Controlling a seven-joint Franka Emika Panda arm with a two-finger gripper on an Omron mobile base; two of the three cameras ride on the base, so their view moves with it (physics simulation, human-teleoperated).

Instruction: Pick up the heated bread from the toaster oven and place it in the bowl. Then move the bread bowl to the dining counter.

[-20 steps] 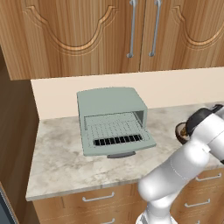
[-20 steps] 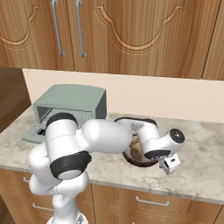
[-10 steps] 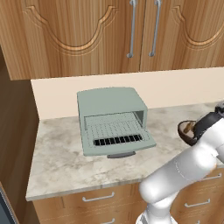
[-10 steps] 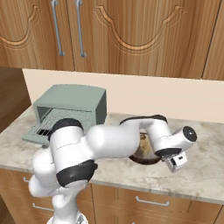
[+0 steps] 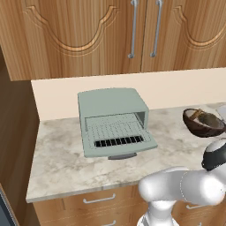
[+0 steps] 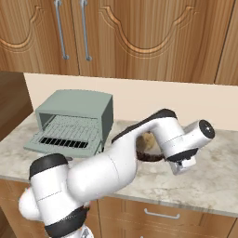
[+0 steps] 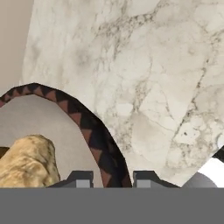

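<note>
The dark brown bowl holds the heated bread, a golden-brown lump against its tan inside. My gripper is shut on the bowl's rim, one finger inside and one outside. From the right base view the bowl sits low under my forearm with the bread showing above it, and the gripper hangs at its right side. In the left base view the bowl appears tilted at the far right. The toaster oven stands with its door down and its rack bare. The dining counter is out of view.
The marbled counter runs under wooden wall cabinets, with a beige backsplash behind. The toaster oven is left of the bowl, its open door reaching toward the counter's front edge. My white arm arches over the counter between oven and bowl.
The jaws have closed on the bowl's rim. The hand has swung to the right, and the bowl has shifted a little right and up with it.
</note>
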